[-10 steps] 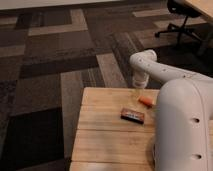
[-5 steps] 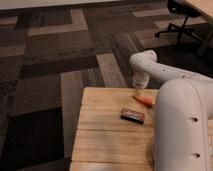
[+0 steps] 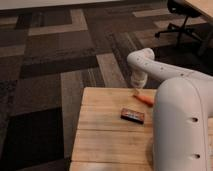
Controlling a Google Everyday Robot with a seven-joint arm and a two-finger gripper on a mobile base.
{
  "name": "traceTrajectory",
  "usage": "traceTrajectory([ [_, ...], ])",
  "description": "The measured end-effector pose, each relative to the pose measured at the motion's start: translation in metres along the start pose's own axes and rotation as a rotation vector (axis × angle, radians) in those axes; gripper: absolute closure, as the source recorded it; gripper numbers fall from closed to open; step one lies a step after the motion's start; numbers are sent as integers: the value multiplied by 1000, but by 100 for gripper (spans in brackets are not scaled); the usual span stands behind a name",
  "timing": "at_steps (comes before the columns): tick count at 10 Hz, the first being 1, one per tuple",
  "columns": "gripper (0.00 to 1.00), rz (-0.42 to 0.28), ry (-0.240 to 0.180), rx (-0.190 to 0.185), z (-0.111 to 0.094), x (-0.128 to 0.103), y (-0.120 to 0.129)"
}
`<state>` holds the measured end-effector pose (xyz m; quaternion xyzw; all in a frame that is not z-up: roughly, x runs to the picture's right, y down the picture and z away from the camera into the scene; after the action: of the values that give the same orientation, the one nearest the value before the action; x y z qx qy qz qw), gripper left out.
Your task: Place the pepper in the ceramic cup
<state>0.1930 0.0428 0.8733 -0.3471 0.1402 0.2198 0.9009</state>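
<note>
The pepper (image 3: 144, 99), small, slender and orange-red, lies on the wooden table (image 3: 100, 137) near its far right part. My gripper (image 3: 136, 91) comes down from the white arm (image 3: 150, 65) to above the pepper's left end and is shut there. The pepper still rests on the tabletop. The ceramic cup is out of view; the arm's big white body (image 3: 180, 125) covers the right side of the table.
A dark rectangular bar with an orange edge (image 3: 132, 115) lies on the table just in front of the pepper. Patterned carpet surrounds the table. An office chair (image 3: 176, 20) stands at the far right on the floor.
The gripper has shut above the pepper's left end. The arm and the pepper have hardly shifted.
</note>
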Motion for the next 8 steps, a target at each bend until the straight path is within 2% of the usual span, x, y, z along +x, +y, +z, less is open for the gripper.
traceTrajectory([
  [3,63,-13,17,7,2,2,-3],
  [4,48,-8,17,9,3,3,-5],
  [5,30,-2,15,16,4,2,-8],
  [7,20,-2,14,19,4,1,-9],
  [8,20,-2,14,19,4,1,-9],
])
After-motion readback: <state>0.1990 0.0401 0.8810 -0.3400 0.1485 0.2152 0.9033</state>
